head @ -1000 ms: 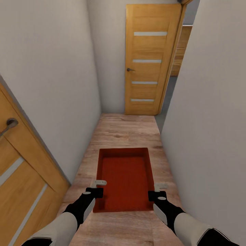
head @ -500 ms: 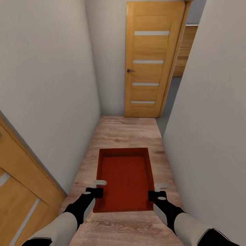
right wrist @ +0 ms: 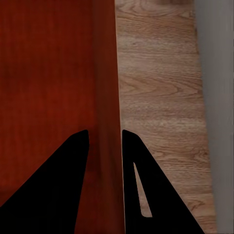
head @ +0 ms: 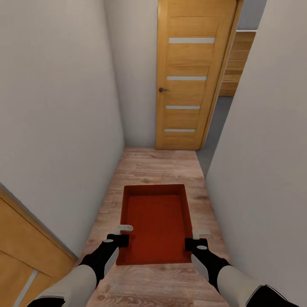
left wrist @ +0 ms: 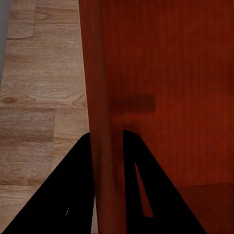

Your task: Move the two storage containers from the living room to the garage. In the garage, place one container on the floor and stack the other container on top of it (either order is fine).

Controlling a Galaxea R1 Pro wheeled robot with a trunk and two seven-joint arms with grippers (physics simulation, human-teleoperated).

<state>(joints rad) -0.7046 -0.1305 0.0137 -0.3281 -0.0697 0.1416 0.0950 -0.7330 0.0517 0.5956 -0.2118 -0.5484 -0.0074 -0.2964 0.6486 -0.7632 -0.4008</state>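
Left end effector: closed onto the left side wall of the container, one finger inside and one outside, as the left wrist view shows close up.
Right end effector: closed the same way onto the right side wall; in the right wrist view the thin wall runs straight between its two dark fingers.
Container: an orange-red, lidless rectangular box with a finely ribbed bottom, held level between the two arms, just in front of the robot and above the wood floor. It looks empty.
Wood floor: light planks running down a narrow hallway.
Walls: plain pale walls close on both sides of the box.
Door ahead: honey-coloured wood with four frosted strips and a small dark handle, at the hallway's far end.
Opening: a gap to the right of that door, with grey floor beyond it.
Nearer door: part of another wooden door at the lower left edge.
Progress: one box is lifted and in transit. Judging by the wood floor, it has not reached the garage; setting it down, fetching the second box and stacking remain.
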